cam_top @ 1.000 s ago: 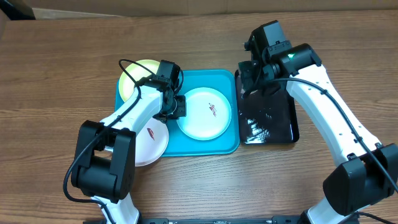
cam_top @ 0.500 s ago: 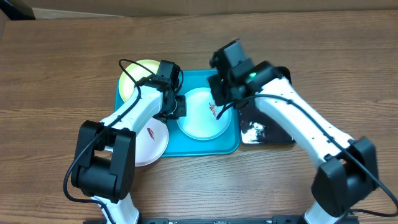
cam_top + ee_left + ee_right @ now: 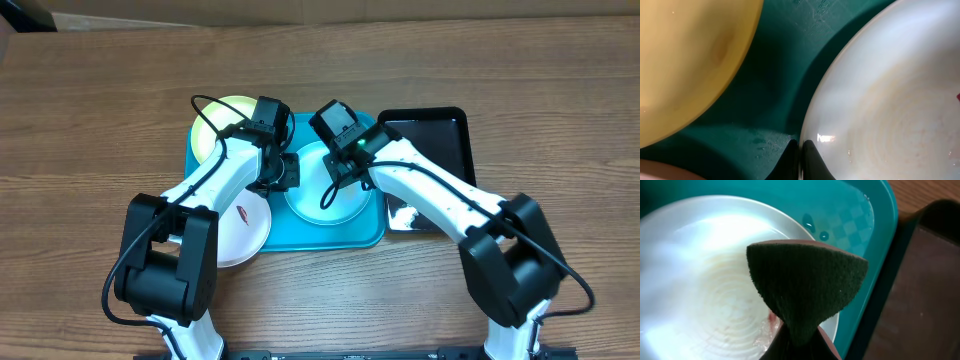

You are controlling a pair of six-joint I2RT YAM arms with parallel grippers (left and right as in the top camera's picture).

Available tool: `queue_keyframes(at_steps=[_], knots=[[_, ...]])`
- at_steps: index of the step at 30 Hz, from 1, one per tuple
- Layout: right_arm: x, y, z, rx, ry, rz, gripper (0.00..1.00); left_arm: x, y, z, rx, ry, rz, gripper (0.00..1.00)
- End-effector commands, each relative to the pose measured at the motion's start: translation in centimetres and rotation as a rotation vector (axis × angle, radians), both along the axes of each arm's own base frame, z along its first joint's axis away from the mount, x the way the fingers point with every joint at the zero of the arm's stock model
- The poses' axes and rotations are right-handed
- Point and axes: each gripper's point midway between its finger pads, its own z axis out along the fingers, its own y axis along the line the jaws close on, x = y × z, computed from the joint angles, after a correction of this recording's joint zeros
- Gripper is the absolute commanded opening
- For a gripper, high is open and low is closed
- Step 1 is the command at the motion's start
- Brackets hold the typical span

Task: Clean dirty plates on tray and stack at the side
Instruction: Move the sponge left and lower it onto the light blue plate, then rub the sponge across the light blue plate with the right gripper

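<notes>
Over plate (image 3: 700,280), sponge (image 3: 807,287); overhead hides it.

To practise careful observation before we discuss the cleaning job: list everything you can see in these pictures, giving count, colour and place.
Table: one, brown wood, under everything.
Big tray: one, turquoise, middle of the table.
Small tray: one, glossy black, right of the big tray.
Yellow-green plate: one, at the big tray's far left corner.
White plate: one, red smear, overhanging the big tray's near left corner.
Pale mint plate: one, in the big tray's middle.
Sponge: one, dark green, above the pale mint plate.
Left gripper: one, black, shut on the pale mint plate's left rim.
Right gripper: one, shut on the sponge.
</notes>
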Motion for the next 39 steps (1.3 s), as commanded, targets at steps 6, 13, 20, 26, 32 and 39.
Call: queue_keyframes(at_steps=[6,13,20,26,32,39], knots=[[0.8,-1.0,-2.3,-0.068,-0.016,-0.056,0.04,0.3,0.0,-0.1,-0.005,0.002,0.010,0.04],[0.6,-1.1,-4.3,-0.090,0.016,-0.066,0.04,0.3,0.0,-0.1,-0.005,0.002,0.010,0.04],[-0.8,0.3,-5.6,-0.012,0.107,-0.051,0.04,0.3,0.0,-0.1,-0.005,0.002,0.011,0.04],[-1.6,1.6,-5.8,0.064,0.161,-0.054,0.04,0.3,0.0,-0.1,-0.005,0.002,0.010,0.04],[-2.6,2.6,-6.0,0.122,0.219,-0.035,0.04,0.3,0.0,-0.1,-0.004,0.002,0.011,0.04],[-3.5,3.6,-5.9,0.179,0.270,-0.016,0.04,0.3,0.0,-0.1,-0.004,0.002,0.010,0.04]])
